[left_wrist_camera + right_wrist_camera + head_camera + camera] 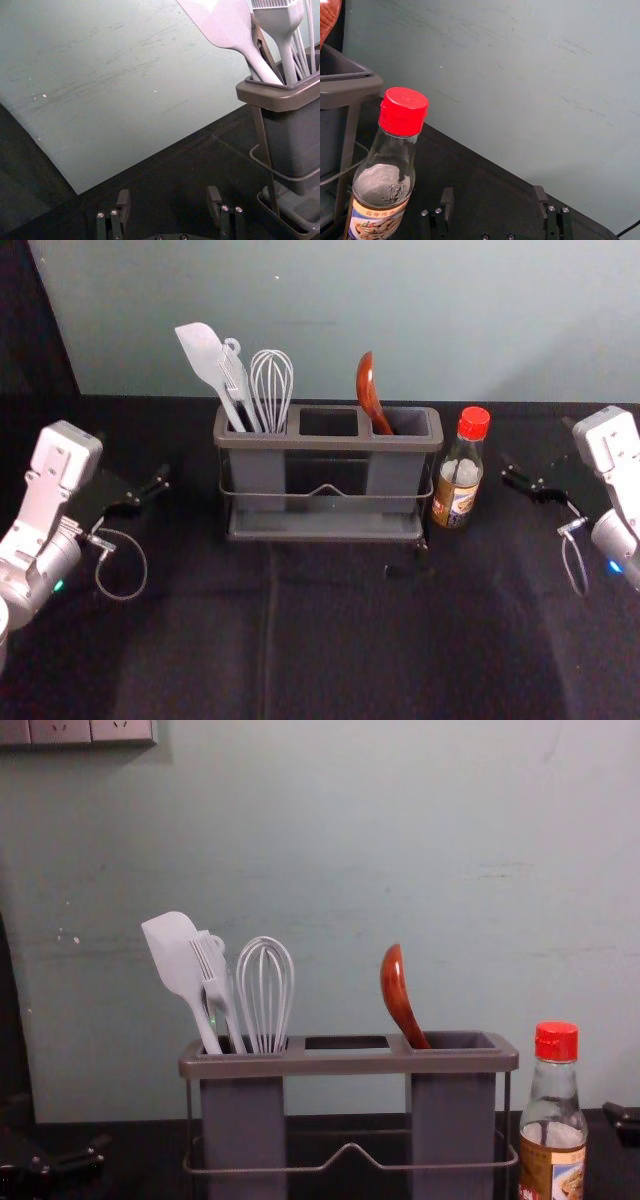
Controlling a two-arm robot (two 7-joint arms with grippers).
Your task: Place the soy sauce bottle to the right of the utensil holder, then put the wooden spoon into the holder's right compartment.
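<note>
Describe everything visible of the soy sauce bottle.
The bottle stands upright on the dark surface, just right of the utensil holder; contact is unclear. Its clear, glass-looking body narrows under a closed red cap; a yellow label shows food. The right pincer, farther right, and left pincer, left of the holder, don't touch it.

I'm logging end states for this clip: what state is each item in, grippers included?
Soy sauce bottle: upright, capped, partly filled, right of the holder.
Wooden spoon: in the right compartment, leaning left, bowl up.
Utensil holder: upright, middle opening without utensils.
Spatula, brush, whisk: in the left compartment, heads up.
Left gripper: open, empty.
Right gripper: open, empty.
</note>
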